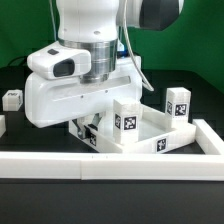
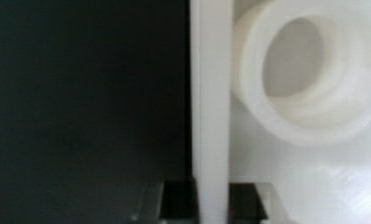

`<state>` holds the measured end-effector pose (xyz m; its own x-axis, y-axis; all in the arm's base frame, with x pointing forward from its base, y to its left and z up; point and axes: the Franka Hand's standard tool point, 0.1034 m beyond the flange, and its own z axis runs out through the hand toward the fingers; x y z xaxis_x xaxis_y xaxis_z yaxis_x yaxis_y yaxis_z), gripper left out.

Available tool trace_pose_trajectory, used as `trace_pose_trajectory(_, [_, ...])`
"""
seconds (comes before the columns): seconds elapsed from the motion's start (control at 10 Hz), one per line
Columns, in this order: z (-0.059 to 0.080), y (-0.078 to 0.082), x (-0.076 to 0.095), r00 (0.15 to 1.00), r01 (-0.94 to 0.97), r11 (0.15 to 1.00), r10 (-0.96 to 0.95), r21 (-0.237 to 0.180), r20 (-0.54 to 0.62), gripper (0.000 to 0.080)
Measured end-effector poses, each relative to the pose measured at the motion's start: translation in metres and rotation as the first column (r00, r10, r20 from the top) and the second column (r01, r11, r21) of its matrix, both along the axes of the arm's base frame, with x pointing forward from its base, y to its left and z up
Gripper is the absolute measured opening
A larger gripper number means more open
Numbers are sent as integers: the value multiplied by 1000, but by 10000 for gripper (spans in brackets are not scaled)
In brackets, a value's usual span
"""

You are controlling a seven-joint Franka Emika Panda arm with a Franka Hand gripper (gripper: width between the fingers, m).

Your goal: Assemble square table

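Exterior view shows gripper (image 2: 210, 200), and wrist view shows it pinching tabletop rim (image 2: 210, 90) beside round socket (image 2: 310, 72).

Off-task items: bench surface, boundary strip, backdrop.

Flat matte black table surface (image 1: 40, 143) covers the work area. A long low white wall strip (image 1: 150, 166) lies on it across the near side of the exterior view, with a joint line toward the exterior view's left. At the exterior view's right it meets a second white run that angles back along that side, forming a corner. More black surface shows on the camera side of the strip. A plain green backdrop panel (image 1: 200, 60) stands behind the table on both the left and right of the exterior view. In the wrist view the black surface appears only as a blurred, featureless dark field.
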<state>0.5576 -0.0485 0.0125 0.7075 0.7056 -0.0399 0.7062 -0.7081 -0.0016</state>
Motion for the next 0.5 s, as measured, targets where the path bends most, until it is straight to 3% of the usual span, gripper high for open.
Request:
trace_pose_trajectory(0.4, [2, 23, 18, 964, -266, 964, 266, -12, 12, 58])
trace_pose_trajectory(0.5, [1, 20, 18, 949, -316, 948, 317, -18, 5, 58])
